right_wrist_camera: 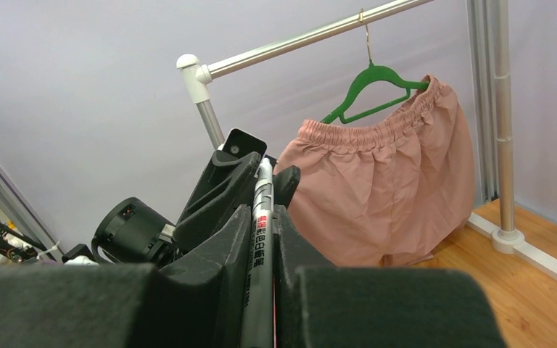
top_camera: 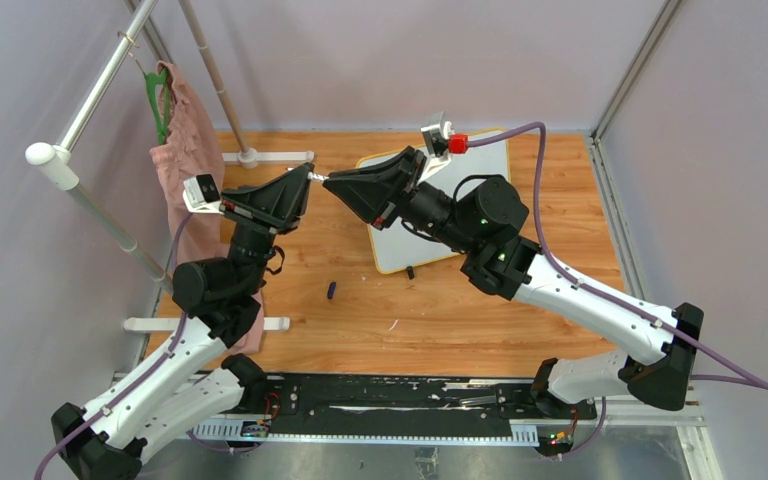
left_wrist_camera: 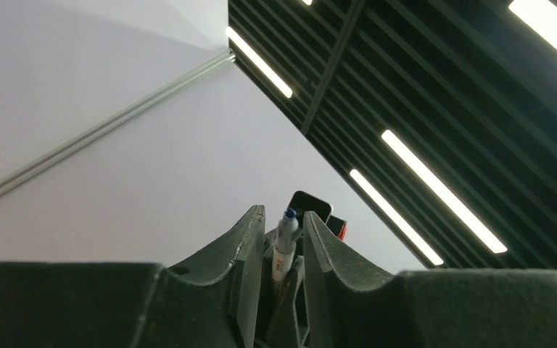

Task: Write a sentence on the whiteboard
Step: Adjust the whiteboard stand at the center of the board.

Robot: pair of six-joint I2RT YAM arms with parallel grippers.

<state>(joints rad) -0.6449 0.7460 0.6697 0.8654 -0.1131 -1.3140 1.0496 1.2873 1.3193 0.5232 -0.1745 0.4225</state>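
Left jaws and right jaws meet tip to tip left of centre, the right clamped on a marker (right_wrist_camera: 262,217), the left opening. The whiteboard (top_camera: 488,158) lies on the counter (top_camera: 360,325), upper centre, partly under the right arm (top_camera: 560,285).

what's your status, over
Left gripper opening, right gripper shut on pen, mid-air. Board shows no writing, half under right arm. Blue cap loose on table.
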